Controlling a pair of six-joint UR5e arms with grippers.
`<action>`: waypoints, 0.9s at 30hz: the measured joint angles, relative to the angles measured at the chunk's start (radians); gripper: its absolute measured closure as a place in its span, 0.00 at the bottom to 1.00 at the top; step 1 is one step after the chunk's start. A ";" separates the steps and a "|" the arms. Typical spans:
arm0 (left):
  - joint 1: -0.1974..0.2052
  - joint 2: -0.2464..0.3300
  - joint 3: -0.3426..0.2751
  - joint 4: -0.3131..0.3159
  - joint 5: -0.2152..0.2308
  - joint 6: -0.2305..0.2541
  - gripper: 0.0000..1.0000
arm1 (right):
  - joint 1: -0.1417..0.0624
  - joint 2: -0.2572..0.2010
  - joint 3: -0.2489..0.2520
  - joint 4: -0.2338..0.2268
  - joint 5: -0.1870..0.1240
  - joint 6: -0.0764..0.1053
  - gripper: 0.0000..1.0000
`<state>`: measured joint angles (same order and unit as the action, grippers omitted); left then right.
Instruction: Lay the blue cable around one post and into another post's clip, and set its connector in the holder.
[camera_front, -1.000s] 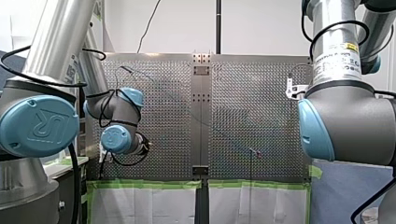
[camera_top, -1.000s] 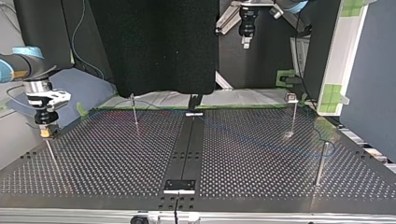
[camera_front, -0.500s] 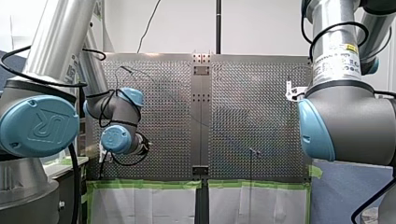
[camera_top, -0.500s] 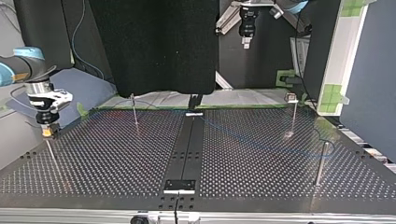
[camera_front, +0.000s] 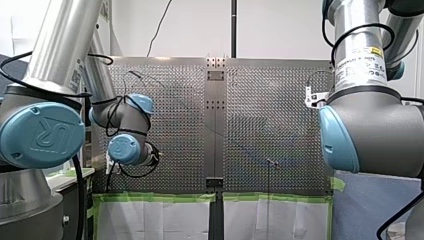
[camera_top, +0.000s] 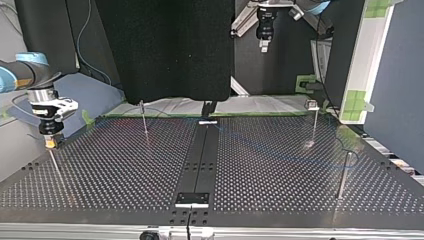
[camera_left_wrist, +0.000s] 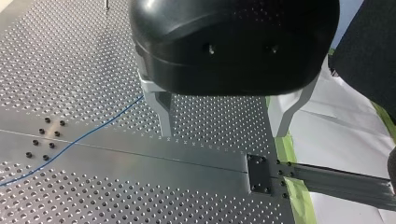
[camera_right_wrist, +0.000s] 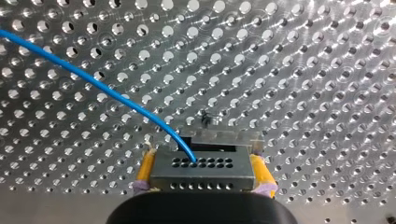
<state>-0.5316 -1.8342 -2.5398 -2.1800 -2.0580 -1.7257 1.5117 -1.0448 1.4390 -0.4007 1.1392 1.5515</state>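
In the right wrist view my right gripper (camera_right_wrist: 203, 176) has its yellow-padded fingers (camera_right_wrist: 145, 171) shut on a small metal connector (camera_right_wrist: 201, 167). The blue cable (camera_right_wrist: 116, 100) runs out of the connector over the perforated board. At the top view's left this gripper (camera_top: 50, 143) hangs just above a thin post (camera_top: 55, 167). My left gripper (camera_left_wrist: 224, 122) is open with nothing between its fingers, high above the board, and the blue cable (camera_left_wrist: 84, 135) lies under it. In the top view it (camera_top: 263, 46) hangs at the back.
More posts stand on the board: one at the back left of the top view (camera_top: 144, 120), one with a clip head at the back right (camera_top: 313, 120), and one nearer on the right (camera_top: 344, 175). A dark centre strip (camera_top: 200, 160) divides the table.
In the top view my right gripper has shifted slightly to the right with the connector in it. My left arm has not moved.
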 joint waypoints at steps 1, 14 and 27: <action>0.000 0.000 0.000 0.000 0.000 0.000 0.01 | 0.000 0.000 0.000 -0.003 -0.001 0.002 1.00; 0.001 0.000 0.000 0.000 0.003 0.000 0.01 | 0.001 0.002 0.000 -0.036 0.003 0.037 1.00; 0.001 0.000 0.000 0.000 0.003 0.000 0.01 | 0.009 0.005 0.000 -0.037 0.027 0.044 1.00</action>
<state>-0.5305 -1.8344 -2.5398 -2.1800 -2.0547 -1.7257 1.5210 -1.0397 1.4392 -0.4381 1.1660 1.5955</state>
